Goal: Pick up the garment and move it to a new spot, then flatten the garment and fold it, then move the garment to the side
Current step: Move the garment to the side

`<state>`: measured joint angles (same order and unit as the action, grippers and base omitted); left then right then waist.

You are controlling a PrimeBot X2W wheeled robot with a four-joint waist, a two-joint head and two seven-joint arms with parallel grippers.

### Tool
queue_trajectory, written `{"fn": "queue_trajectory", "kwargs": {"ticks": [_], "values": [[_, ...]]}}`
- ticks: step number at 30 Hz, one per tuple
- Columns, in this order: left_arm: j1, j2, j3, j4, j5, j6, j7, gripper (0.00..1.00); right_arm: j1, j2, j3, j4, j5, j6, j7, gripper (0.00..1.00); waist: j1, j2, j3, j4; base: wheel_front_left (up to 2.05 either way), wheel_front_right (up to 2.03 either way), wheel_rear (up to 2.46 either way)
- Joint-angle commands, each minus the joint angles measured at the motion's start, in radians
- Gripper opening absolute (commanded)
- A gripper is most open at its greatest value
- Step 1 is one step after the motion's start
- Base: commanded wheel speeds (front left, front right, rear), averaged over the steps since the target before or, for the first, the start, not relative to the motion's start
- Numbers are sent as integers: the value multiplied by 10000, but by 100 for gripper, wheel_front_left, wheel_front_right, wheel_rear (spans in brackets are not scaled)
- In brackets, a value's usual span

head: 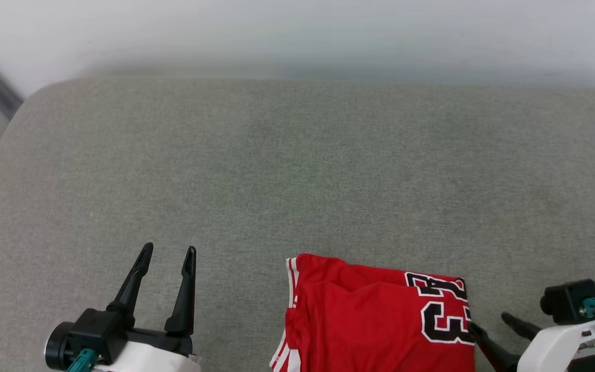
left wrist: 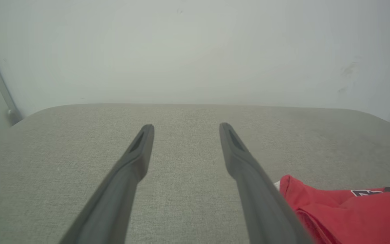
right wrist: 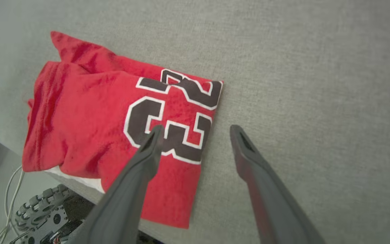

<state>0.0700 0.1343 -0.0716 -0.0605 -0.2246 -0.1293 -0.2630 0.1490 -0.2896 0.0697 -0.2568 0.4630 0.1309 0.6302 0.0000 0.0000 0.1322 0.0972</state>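
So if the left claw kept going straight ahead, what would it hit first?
Nothing close: the left gripper points over bare grey cushion, the red garment off to its side. Probably the pale wall eventually.

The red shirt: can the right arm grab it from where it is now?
Probably yes. The right gripper hangs open at the edge of the shirt, one finger over the number, the other over bare cushion, with nothing in the way.

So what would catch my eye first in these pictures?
A bright red jersey shirt with black, white-edged numbers lies folded at the near edge of a grey fabric surface, right of centre. Two open, dark, long-fingered grippers flank it: the left gripper over bare fabric, the right gripper straddling the shirt's right edge.
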Motion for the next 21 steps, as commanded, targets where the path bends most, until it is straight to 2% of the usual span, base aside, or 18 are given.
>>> {"fn": "queue_trajectory", "kwargs": {"ticks": [1, 4, 8, 14, 21], "values": [[-129, 0, -28, 24, 13, -10, -21, 100, 120, 18, -90, -62, -161, -4, 429, 100, 0, 0, 158, 128, 0, 0, 0], [-212, 8, -148, 78, 27, -10, -21, 100, 123, 337, -122, 25, -422, -2, 1112, 100, 0, 0, 329, 292, 0, 0, 0], [-351, 3, -254, 129, 4, -10, -21, 100, -147, 616, -86, 375, -768, -4, 1511, 100, 0, 0, 541, 510, 0, 0, 0], [-592, 16, -375, 183, 85, -11, -21, 100, -577, 1057, 107, 1368, -1026, -4, 1622, 100, 0, 0, 792, 774, 0, 0, 0], [-734, -59, -556, 198, 56, -11, -21, 100, -911, 1054, 658, 2856, -1418, -5, 1243, 100, 0, 0, 886, 954, 0, 0, 0]]}}
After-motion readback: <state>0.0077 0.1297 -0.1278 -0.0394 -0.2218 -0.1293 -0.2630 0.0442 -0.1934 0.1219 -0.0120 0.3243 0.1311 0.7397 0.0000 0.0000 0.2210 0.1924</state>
